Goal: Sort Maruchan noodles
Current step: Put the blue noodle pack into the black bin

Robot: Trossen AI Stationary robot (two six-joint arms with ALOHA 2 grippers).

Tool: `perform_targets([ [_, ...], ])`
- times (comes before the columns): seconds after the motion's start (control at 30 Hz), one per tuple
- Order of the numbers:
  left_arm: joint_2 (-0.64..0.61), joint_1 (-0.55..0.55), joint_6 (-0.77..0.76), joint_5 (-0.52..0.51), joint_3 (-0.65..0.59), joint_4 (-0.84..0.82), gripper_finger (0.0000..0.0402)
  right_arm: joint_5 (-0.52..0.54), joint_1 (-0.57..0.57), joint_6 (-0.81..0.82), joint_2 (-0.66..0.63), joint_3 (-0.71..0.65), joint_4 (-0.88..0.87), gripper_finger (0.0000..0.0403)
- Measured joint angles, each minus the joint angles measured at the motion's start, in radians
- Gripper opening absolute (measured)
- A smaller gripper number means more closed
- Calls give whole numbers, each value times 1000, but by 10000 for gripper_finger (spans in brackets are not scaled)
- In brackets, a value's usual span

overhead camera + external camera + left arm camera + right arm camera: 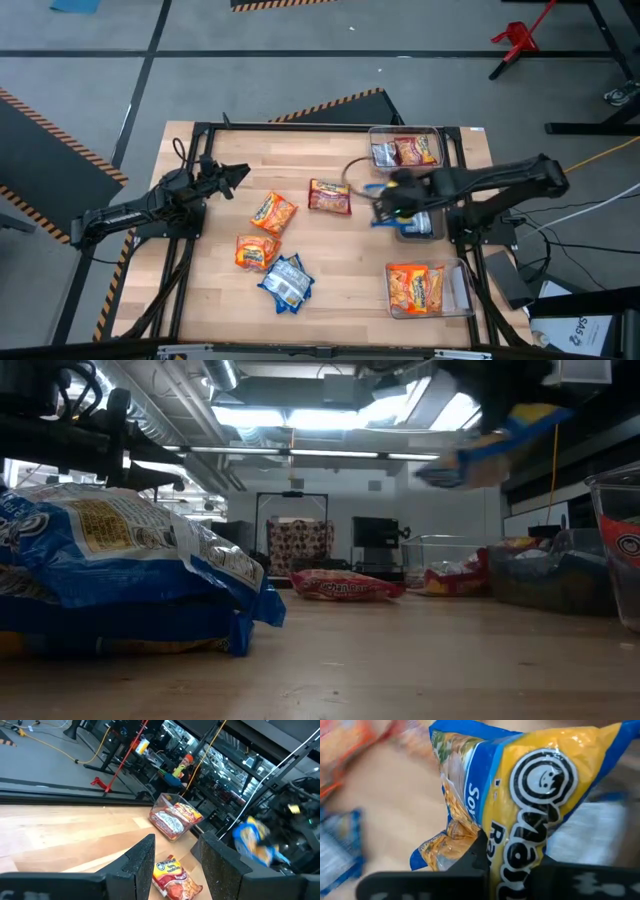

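Loose on table [340,270]: two orange packets [273,212], one dark red packet [329,197], two blue packets [287,283]. Three clear bins [458,296]. One blue-yellow packet [392,208] in right gripper [390,203].

A grey concrete floor [300,50] surrounds the wooden table [330,270], crossed by dark lines and black-and-orange striped tape [330,105]. A red stand [517,38] sits on the floor beyond the table. Overhead, bright ceiling lights [300,418] run between ducts.

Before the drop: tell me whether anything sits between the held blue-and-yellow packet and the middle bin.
Nothing visible does. The right gripper holds the blue-and-yellow packet in the air just beside the middle bin, which already holds blue packets. The dark red packet lies clear, on the other side.
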Motion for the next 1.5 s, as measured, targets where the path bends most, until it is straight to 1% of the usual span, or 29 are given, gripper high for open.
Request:
perform_targets([
  [0.13,0,0,0,-3,0,-3,147,102,14,132,-106,1,-158,21],
  [0.3,0,0,0,-17,0,-3,147,124,46,273,-190,-1,-375,4],
  [0.4,0,0,0,-27,0,-3,147,132,43,270,-233,-46,-327,4],
  [0.47,0,0,0,-29,0,-3,147,118,43,271,-253,-90,-317,6],
  [0.6,0,0,-5,-28,0,-3,147,26,44,271,-269,-205,-278,5],
  [0.73,0,0,-7,-32,0,-1,147,-20,44,236,-291,-343,-114,4],
  [0.87,0,0,-9,-48,0,0,147,-25,44,217,-303,-462,40,9],
  [1.0,0,0,-9,-73,0,-1,147,-27,43,212,-309,-541,135,10],
  [1.1,0,0,-9,-76,0,0,147,-57,43,188,-311,-571,187,14],
  [1.17,0,0,-9,-76,0,-1,147,-77,43,181,-311,-578,197,24],
  [1.23,0,0,-9,-76,0,-2,147,-84,43,165,-310,-579,196,44],
  [1.4,0,0,-9,-76,0,-2,147,-95,43,163,-324,-581,168,126],
  [1.5,0,0,-9,-76,0,-2,147,-103,43,164,-340,-578,151,165],
])
